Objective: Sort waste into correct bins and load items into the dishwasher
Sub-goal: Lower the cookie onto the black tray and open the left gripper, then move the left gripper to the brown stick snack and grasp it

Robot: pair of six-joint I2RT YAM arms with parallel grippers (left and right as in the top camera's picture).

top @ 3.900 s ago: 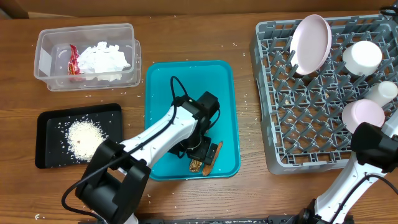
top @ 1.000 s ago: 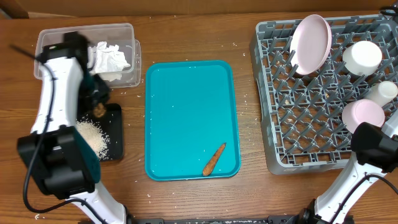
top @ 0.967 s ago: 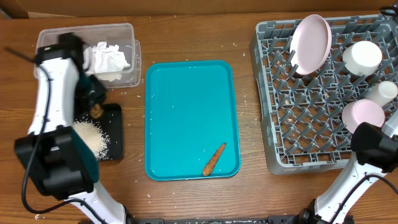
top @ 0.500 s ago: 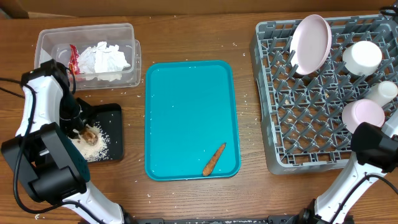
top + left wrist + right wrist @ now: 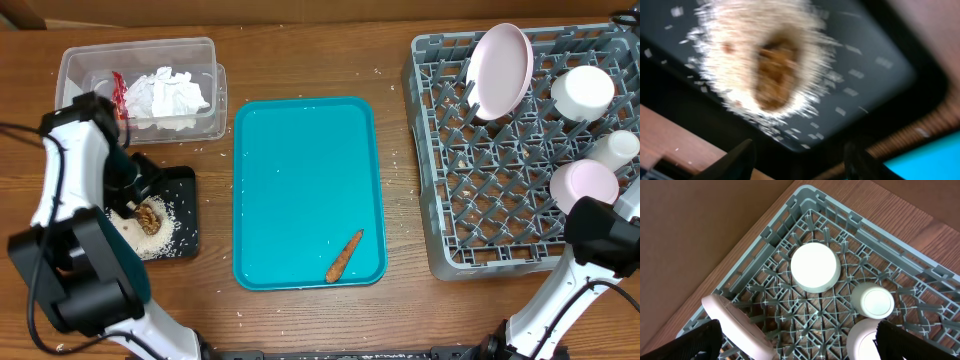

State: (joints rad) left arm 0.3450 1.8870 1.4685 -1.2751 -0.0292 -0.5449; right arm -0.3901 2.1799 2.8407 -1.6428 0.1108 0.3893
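"Waste: where does it lie, starting at the left?"

"The crumpled napkins [image 5: 172,93] and the red-and-silver wrapper [image 5: 118,95] are in the clear tub [image 5: 140,42]. Just below it, the small brown lump [image 5: 775,75] sits on the heap of white crumbs [image 5: 150,235] in the black tray [image 5: 186,182]."

"And the left end effector [image 5: 801,147]?"

"It is over that tray, with its fingers apart and nothing between them. I'd say the lump is delivered and this is the end of the drop-off."

"What is left in the middle?"

"One piece — the orange-brown carrot-like stick [image 5: 343,256], lying slantwise near the lower right corner of the teal tray [image 5: 300,160]. It looks like the next pick. The left arm would have to cross over, come down with its fingers astride the thin stick, across its length, and close low against the tray floor."

"Which bin would it go in?"

"My guess is the black tray, with the other food scraps."

"And on the right?"

"The grey dish rack [image 5: 470,215] holds the pink plate [image 5: 500,68] on edge, plus a bowl [image 5: 583,185] and a white cup [image 5: 583,92]. No dishes are in sight on the desk. The right end effector [image 5: 800,335] hangs above the rack — spread wide, with nothing in it."
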